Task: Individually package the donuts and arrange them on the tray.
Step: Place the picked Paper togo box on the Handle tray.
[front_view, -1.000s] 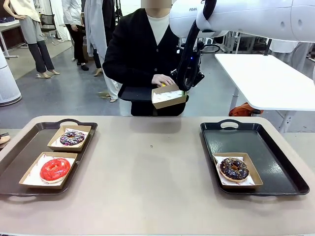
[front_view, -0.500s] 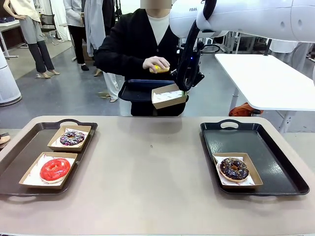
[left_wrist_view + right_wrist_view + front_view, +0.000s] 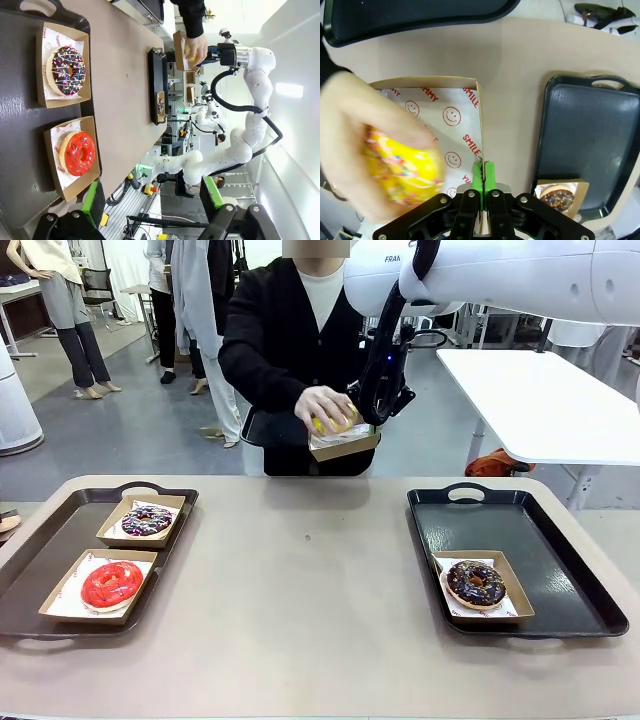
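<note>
While the right tool (image 3: 482, 175) was clamped on the wall of a cardboard box (image 3: 447, 100) beyond the desk (image 3: 320, 560), a yellow donut (image 3: 402, 167) was lowered into that box by a person's hand (image 3: 325, 405); the left tool (image 3: 150, 200) was spread wide, empty.

Red print runs over the white paper liner (image 3: 451, 131) of the box (image 3: 479, 107) pinched in the right gripper (image 3: 482, 175): "SMILE" reads twice along its right edge, and "MMY", the tail of a cut-off word, sits near the top, with smiley faces drawn between the words. On the white right arm (image 3: 480, 270), at the top of the front view, the letters "FRAN" show before the rest is hidden. The small red marks on the other boxes' liners are too small to read.
</note>
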